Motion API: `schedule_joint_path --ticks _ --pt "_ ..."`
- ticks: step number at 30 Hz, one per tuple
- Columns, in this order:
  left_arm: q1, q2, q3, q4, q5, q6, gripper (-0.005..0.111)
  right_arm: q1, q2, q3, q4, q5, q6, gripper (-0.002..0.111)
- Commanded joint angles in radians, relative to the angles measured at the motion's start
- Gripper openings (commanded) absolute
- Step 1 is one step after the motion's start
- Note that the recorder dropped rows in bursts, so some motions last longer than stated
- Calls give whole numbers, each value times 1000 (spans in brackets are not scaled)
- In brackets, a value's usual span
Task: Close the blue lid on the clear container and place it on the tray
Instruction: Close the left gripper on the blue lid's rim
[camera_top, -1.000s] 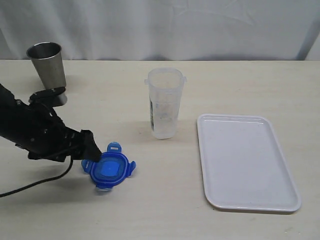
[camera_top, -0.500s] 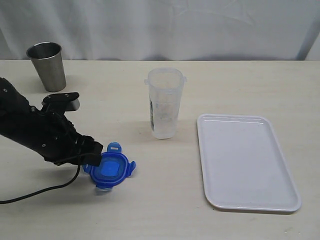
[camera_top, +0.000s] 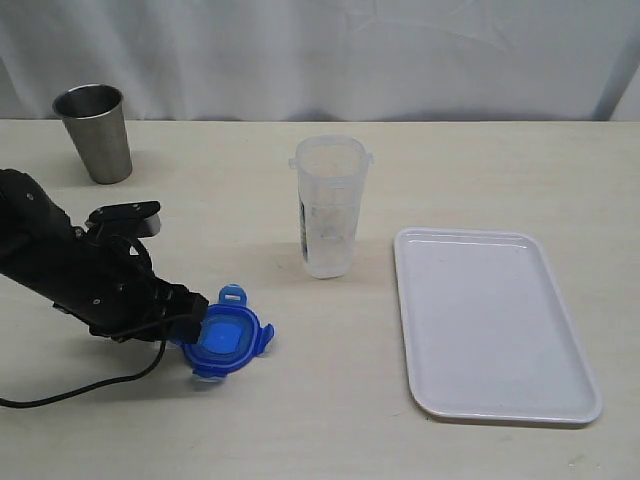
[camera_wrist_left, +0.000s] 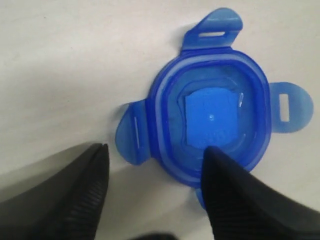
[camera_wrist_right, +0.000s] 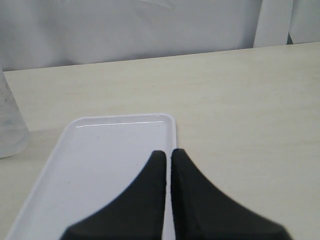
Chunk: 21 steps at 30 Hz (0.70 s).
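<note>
The blue lid (camera_top: 225, 340) lies flat on the table (camera_top: 330, 420), with its four flaps splayed out. It is on the left and toward the near edge in the exterior view, well apart from everything else in the task. It is about as broad as it is long, so I'd say no axis favours the grip and only the flaps matter. The left gripper (camera_wrist_left: 155, 156) is right on it with the jaws part-way apart. One finger lies over the lid's rim and the other sits just outside a side flap (I can't tell whether they are actually pinching it or only bracketing it). The clear container (camera_top: 329, 205) stands upright with its mouth open, farther back and to the right of that hand. In my judgement the carry is a lift and a diagonal run to that mouth, and the left arm is plainly the nearer one. Beyond the container the tray (camera_top: 490, 320) sits bare on the right. The right gripper (camera_wrist_right: 168, 155) is held short of it, out of the exterior view, fingers pressed together and holding nothing.
</note>
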Motion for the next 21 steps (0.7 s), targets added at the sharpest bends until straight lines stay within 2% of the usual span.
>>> schedule_joint_path --ticks 1,21 --pt "-1 0 2 -7 -11 -8 58 -1 -4 4 1 -2 6 5" --pt "-1 53 2 -35 -38 4 58 -1 -4 4 1 -2 6 5"
